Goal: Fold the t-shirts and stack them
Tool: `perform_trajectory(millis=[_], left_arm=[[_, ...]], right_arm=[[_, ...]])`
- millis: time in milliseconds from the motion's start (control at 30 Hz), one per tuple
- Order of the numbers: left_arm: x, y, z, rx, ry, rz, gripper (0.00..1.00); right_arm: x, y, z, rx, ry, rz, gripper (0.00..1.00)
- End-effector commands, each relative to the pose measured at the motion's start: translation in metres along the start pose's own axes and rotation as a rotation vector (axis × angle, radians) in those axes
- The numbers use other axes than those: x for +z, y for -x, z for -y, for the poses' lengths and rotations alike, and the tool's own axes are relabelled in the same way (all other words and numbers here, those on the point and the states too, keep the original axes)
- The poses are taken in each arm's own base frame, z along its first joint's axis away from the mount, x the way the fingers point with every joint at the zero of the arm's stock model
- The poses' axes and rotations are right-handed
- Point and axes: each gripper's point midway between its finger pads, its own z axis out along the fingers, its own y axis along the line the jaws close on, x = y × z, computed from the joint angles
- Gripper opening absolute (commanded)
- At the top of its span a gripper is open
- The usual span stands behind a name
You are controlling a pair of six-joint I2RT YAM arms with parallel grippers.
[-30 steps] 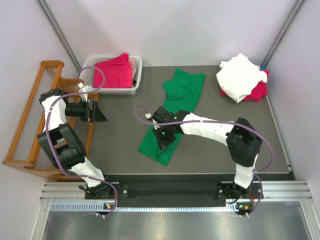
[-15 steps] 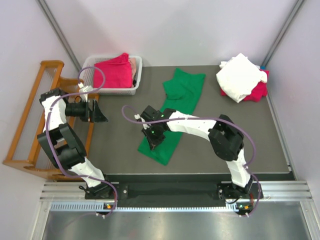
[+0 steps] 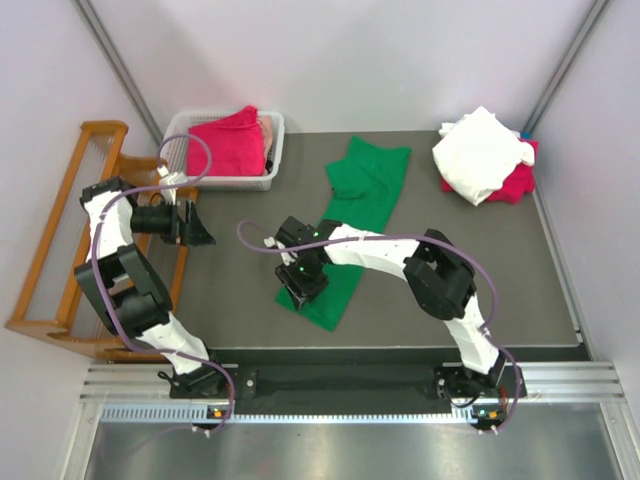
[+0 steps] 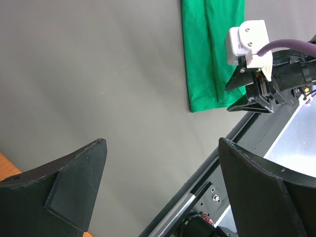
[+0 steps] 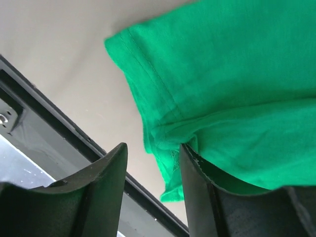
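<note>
Green shirt (image 3: 365,185), folded strip on tabletop (image 3: 230,290) right of basket (image 3: 225,182): right gripper (image 5: 152,150) has come down at its near end, jaws parted; left gripper (image 4: 162,143) wide, empty, near basket; lengthwise fold likely done, cross-folds and stacking pending.

Green t-shirt (image 3: 366,188) partly hidden beneath the right hand (image 3: 299,288).

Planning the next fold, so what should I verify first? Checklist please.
1. Right pincer open: ok, jaws apart at the green shirt's near corner.
2. Cloth free of its fingers: cannot tell, a pucker sits beside one.
3. Left pincer open, empty: ok, over bare table.
4. Green shirt fully folded: not ok, a long strip.
5. Stack ready: ok, white shirt tops a red one.
</note>
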Motion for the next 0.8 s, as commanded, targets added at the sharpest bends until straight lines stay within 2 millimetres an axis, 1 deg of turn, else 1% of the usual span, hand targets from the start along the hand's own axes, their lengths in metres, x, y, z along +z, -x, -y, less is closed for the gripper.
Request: perform_trajectory(millis=[0,33,67,100,133,167,233,300,333,367,400,433,467,500,533,567,600,633,667,700,733,767], left_arm=[[-0.004,-0.010,0.025,-0.080,-0.085,-0.031,0.99],[-0.004,-0.010,0.026,-0.082,-0.088,-0.029,0.99],[-0.004,-0.009,0.027,-0.080,-0.089,-0.030,0.99],[-0.004,-0.009,0.027,-0.081,-0.088,-0.031,0.99],[-0.005,-0.009,0.027,-0.078,-0.086,-0.032,0.99],[-0.005,-0.008,0.027,-0.078,-0.084,-0.032,0.98],[-0.006,-0.008,0.027,-0.077,-0.083,-0.033,0.99],[-0.007,-0.007,0.027,-0.074,-0.080,-0.033,0.99],[-0.007,-0.007,0.027,-0.076,-0.080,-0.032,0.99],[-0.006,-0.008,0.027,-0.078,-0.083,-0.035,0.99],[-0.006,-0.009,0.027,-0.080,-0.084,-0.036,0.99],[-0.005,-0.009,0.027,-0.079,-0.084,-0.037,0.99],[-0.005,-0.010,0.026,-0.078,-0.083,-0.039,0.99],[-0.004,-0.011,0.026,-0.084,-0.085,-0.045,0.99],[-0.004,-0.012,0.026,-0.085,-0.086,-0.046,0.99],[-0.005,-0.012,0.025,-0.084,-0.085,-0.045,0.99],[-0.004,-0.012,0.025,-0.084,-0.086,-0.046,0.99],[-0.004,-0.011,0.026,-0.084,-0.088,-0.043,0.99],[-0.003,-0.011,0.026,-0.085,-0.091,-0.044,0.99],[-0.003,-0.011,0.026,-0.085,-0.095,-0.041,0.98],[-0.003,-0.010,0.026,-0.087,-0.098,-0.038,0.99],[-0.002,-0.011,0.026,-0.093,-0.102,-0.040,0.99]], right_arm=[[-0.012,0.032,-0.021,-0.074,0.043,0.055,0.47],[-0.006,0.034,-0.020,-0.076,0.042,0.040,0.46],[-0.012,0.048,-0.028,-0.097,0.055,0.071,0.46],[-0.013,0.050,-0.028,-0.098,0.059,0.063,0.45],[-0.007,0.052,-0.028,-0.097,0.066,0.052,0.45],[-0.011,0.061,-0.034,-0.107,0.076,0.071,0.44],[-0.008,0.062,-0.040,-0.110,0.099,0.066,0.44],[-0.007,0.061,-0.040,-0.106,0.097,0.063,0.44],[-0.010,0.060,-0.041,-0.110,0.092,0.070,0.44],[-0.007,0.052,-0.037,-0.101,0.083,0.053,0.44],[-0.009,0.048,-0.035,-0.097,0.074,0.055,0.44],[-0.022,0.051,-0.035,-0.102,0.054,0.091,0.43],[-0.021,0.041,-0.029,-0.094,0.041,0.084,0.43],[-0.026,0.037,-0.028,-0.093,0.032,0.091,0.43],[-0.045,0.038,-0.030,-0.095,0.024,0.134,0.43],[-0.044,0.027,-0.024,-0.087,0.008,0.119,0.43],[-0.060,0.023,-0.026,-0.092,0.005,0.147,0.43],[-0.058,0.008,-0.019,-0.085,-0.011,0.118,0.43],[-0.061,0.001,-0.017,-0.083,-0.015,0.113,0.43],[-0.073,-0.005,-0.017,-0.086,-0.023,0.130,0.43],[-0.076,-0.010,-0.015,-0.085,-0.031,0.126,0.43],[-0.074,-0.023,-0.009,-0.080,-0.044,0.104,0.43]])
